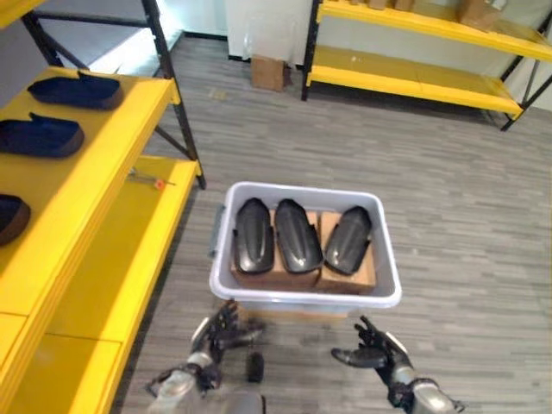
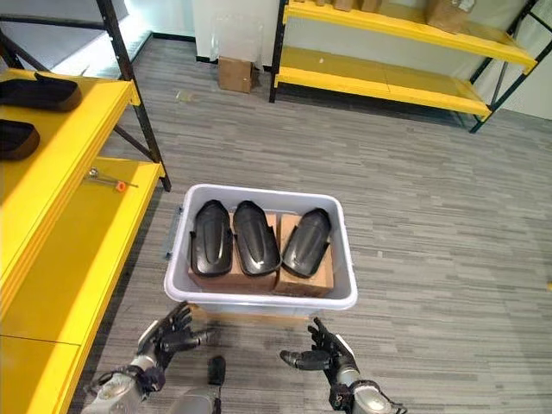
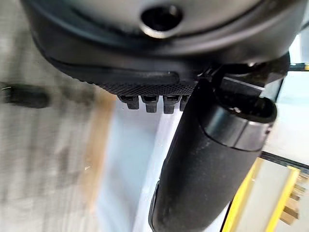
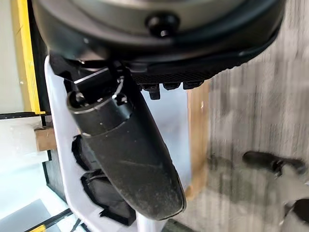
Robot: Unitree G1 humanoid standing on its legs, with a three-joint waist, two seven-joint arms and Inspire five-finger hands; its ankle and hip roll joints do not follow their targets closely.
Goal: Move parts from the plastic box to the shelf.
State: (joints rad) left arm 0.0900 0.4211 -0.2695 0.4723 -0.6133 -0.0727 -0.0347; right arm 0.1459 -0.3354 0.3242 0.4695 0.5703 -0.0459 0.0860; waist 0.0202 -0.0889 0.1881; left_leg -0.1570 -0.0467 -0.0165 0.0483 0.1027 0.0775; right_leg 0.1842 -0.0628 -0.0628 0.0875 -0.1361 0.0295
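A brown support on grey plank flooring (image 1: 448, 190) carries the pale plastic box (image 1: 390, 259), holding three dark shell-shaped parts (image 1: 293, 235) side by side on cardboard. Yellow shelf (image 1: 95, 172) along the box's left side bears three similar parts (image 1: 43, 135). Left hand (image 1: 222, 329) and right hand (image 1: 373, 349) hover spread and empty, just short of the box's near wall
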